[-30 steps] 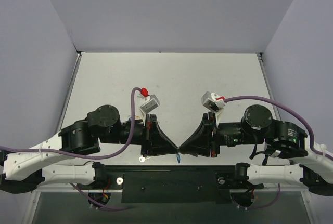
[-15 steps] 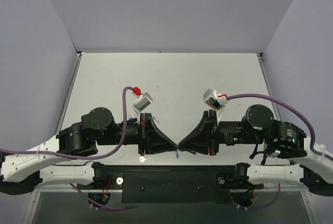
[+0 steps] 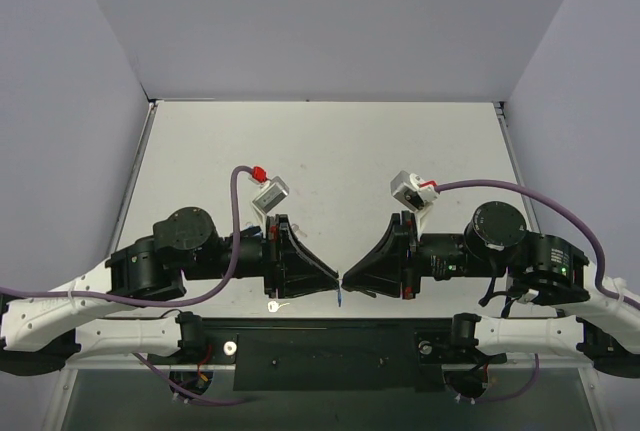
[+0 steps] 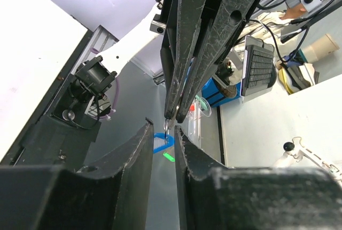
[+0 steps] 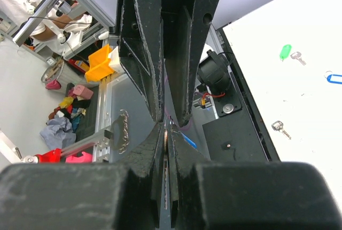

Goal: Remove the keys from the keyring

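The place is a robotics lab with a test cell set up in it: a plain white bench [image 3: 320, 141] is boxed in by bare pale-lilac panels [image 3: 330, 21], and a left arm [image 3: 170, 251] and a right arm [image 3: 500, 241], black and trailing purple cables [image 3: 236, 201], are bolted at its near edge. Past the bench the wrist views show workshop clutter: aluminium framing [image 5: 80, 0], a yellow parts bin [image 5: 100, 59], a blue crate [image 4: 216, 88] and a heap of bags and cloths on the floor [image 5: 67, 112].
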Robot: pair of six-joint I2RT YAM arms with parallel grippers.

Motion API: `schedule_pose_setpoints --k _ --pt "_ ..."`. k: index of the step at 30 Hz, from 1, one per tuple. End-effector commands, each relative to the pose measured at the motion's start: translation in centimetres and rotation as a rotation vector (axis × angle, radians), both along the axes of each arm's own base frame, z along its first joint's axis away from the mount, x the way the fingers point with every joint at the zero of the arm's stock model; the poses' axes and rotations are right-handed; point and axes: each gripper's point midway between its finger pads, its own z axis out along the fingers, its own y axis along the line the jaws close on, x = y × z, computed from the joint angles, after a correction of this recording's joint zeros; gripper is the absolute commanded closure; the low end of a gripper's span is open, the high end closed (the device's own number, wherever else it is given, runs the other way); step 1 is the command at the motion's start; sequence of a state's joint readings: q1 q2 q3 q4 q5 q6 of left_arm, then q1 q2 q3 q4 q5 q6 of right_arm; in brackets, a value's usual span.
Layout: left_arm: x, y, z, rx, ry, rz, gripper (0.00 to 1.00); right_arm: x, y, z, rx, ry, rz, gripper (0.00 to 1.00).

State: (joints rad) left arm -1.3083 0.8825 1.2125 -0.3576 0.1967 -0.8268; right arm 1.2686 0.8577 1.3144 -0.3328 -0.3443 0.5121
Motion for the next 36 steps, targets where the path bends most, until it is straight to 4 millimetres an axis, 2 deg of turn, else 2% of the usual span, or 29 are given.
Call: schedule_pose_setpoints --k 1,4,8,16,19,22,24,25,27,29,30,32,36 --pt "0.1 0.9 1.8 -0.054 -0.025 0.023 0.64 0.0 0.0 1.2 0.052 -0.006 0.0 1.0" --pt "0.1 1.1 2.0 -0.057 -0.029 0.025 0.48 0.1 0.1 1.1 0.05 -0.004 -0.002 1.0" --pt "0.0 1.1 1.9 -0.052 -0.031 0.017 0.35 0.0 0.0 1.1 0.053 -0.002 0.001 1.0" --pt "0.3 1.6 1.5 0.001 -0.071 0.031 0.31 -0.2 0.2 -0.6 0.019 0.033 0.005 1.0" --pt "1.1 1.6 0.7 0.064 -0.086 0.063 0.31 0.1 -0.3 -1.2 0.034 0.048 -0.027 1.0" --pt "2.1 1.6 -0.4 0.121 -0.088 0.115 0.31 0.9 -0.7 -2.8 0.034 0.081 -0.09 1.0" --pt "2.6 1.3 -1.3 0.156 -0.085 0.139 0.27 2.1 -1.6 -3.6 0.035 0.091 -0.182 1.0" --pt "2.9 1.3 -1.8 0.178 -0.086 0.154 0.19 2.5 -1.9 -4.1 0.025 0.104 -0.21 1.0" --pt "3.4 1.0 -2.7 0.226 -0.087 0.17 0.18 3.7 -2.5 -5.8 -0.014 0.122 -0.295 1.0" --pt "4.4 1.0 -3.6 0.277 -0.094 0.215 0.19 5.1 -3.4 -7.3 -0.055 0.144 -0.4 1.0" --pt "5.1 0.9 -4.6 0.327 -0.091 0.248 0.24 6.2 -3.9 -7.8 -0.068 0.149 -0.469 1.0" --pt "5.8 0.9 -5.8 0.385 -0.088 0.28 0.24 7.5 -4.7 -9.4 -0.125 0.183 -0.574 1.0" --pt "6.5 0.7 -7.3 0.443 -0.081 0.308 0.24 8.7 -5.3 -12.4 -0.249 0.246 -0.699 1.0"
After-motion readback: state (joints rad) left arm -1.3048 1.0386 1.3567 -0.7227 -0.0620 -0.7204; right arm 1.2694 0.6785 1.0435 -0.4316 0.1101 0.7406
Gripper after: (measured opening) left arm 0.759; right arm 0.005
